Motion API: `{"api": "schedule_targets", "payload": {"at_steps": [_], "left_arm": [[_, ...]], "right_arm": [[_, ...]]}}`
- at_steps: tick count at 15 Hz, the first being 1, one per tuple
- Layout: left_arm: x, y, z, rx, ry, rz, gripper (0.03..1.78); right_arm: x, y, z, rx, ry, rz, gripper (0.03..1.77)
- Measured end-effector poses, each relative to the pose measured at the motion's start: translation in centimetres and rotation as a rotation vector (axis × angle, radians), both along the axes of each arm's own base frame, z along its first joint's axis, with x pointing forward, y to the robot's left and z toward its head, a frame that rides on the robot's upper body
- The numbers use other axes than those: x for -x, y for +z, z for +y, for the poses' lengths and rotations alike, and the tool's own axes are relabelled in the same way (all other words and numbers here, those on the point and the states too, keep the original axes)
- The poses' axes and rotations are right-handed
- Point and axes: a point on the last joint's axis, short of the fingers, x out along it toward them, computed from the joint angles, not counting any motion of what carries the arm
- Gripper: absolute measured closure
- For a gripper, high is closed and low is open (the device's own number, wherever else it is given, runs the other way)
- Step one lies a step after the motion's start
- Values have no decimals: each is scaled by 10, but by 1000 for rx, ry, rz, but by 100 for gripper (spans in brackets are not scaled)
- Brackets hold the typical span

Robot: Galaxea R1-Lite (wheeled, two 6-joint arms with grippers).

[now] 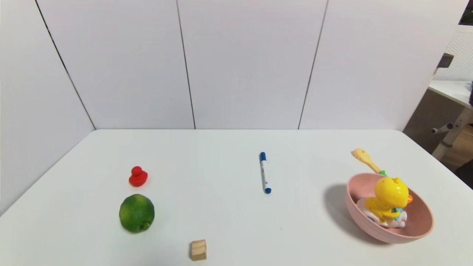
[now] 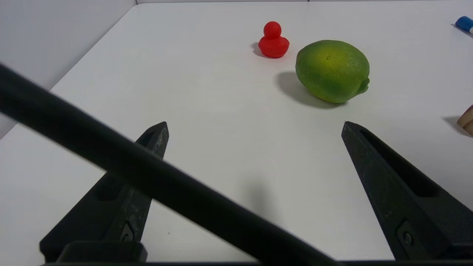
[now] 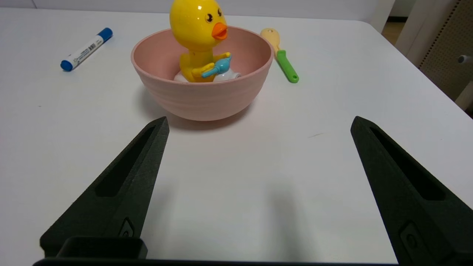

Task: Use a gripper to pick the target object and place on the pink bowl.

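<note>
Ahead of right gripper (image 3: 258,125): chick toy (image 3: 201,40) is sitting inside pink bowl (image 3: 207,98) | right gripper is hovering spread, holding nothing | left gripper (image 2: 255,127) is idling spread near lime (image 2: 332,70)

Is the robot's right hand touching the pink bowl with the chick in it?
Apart. The right wrist view shows the right hand open, with bare white table between its fingertips and the pink bowl.

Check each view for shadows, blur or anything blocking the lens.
Head view: the pink bowl casts a soft shadow toward the robot's left. Left wrist view: a blurred black bar crosses in front of the open left claw; the lime is sharp. Right wrist view: unobstructed, open right claw, faint shadows.
</note>
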Motion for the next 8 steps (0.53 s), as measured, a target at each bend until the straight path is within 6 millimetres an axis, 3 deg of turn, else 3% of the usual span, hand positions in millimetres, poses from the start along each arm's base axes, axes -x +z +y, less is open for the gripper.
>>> {"api": "schedule_targets", "payload": {"at_steps": [8], "left_arm": [[0,0,0,0,0,0,12]], "right_arm": [[0,0,0,-24,1,-3,10]]}}
